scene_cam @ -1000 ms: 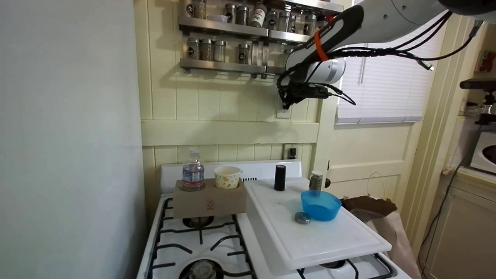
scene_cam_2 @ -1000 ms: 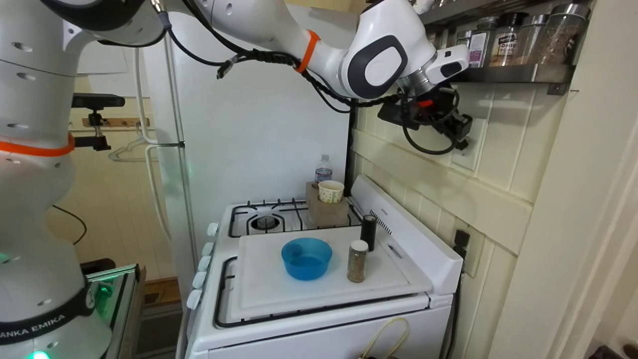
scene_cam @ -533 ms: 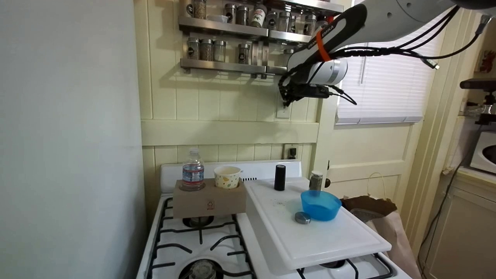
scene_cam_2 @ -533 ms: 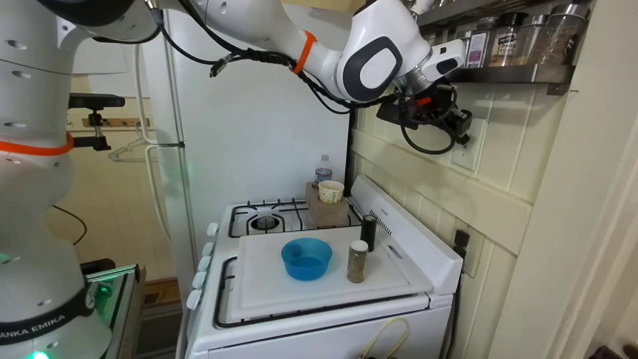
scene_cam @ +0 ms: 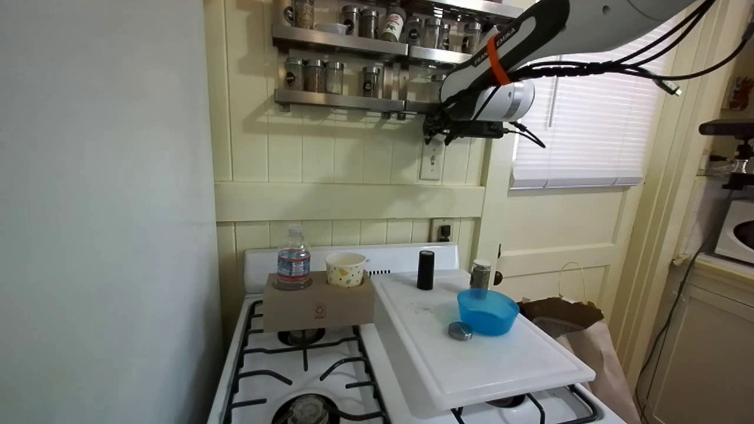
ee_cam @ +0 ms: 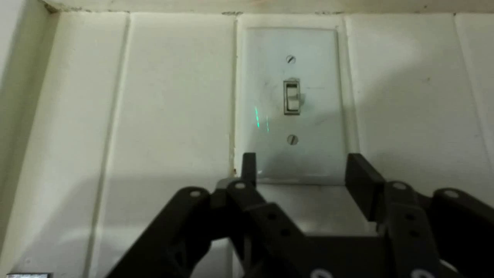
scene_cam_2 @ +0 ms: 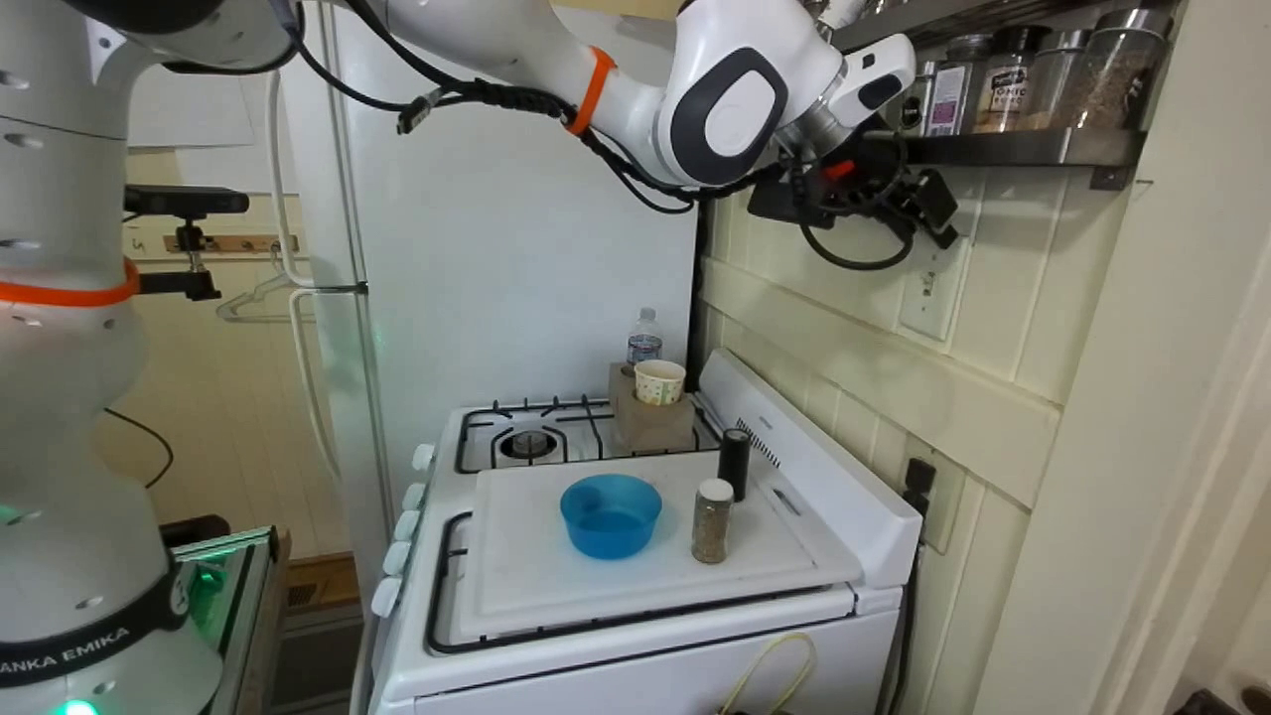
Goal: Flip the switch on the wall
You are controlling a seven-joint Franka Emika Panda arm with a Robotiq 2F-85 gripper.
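The switch (ee_cam: 266, 69) is an off-white plate with a small toggle (ee_cam: 292, 97) and two screws, mounted on the pale cream panelled wall (ee_cam: 173, 100). It shows in both exterior views as well, its lower part uncovered (scene_cam: 431, 169) (scene_cam_2: 925, 306). My gripper (ee_cam: 303, 168) stands open at one end of the plate, fingers spread about as wide as the plate, with nothing between them. In an exterior view the gripper (scene_cam: 438, 141) is at the plate's top end, above the toggle. Whether the fingertips touch the wall I cannot tell.
Steel shelves (scene_cam: 339, 100) with spice jars hang just above the gripper. A wall outlet with a black plug (scene_cam: 445, 231) lies below the switch. On the stove stand a bottle (scene_cam: 293, 265), a paper cup (scene_cam: 345, 274), a white board (scene_cam: 506, 365) and a blue bowl (scene_cam: 488, 312).
My gripper has moved up along the wall from in front of the switch, and its fingers have spread from shut to open. The plate's lower part and toggle have come into sight.
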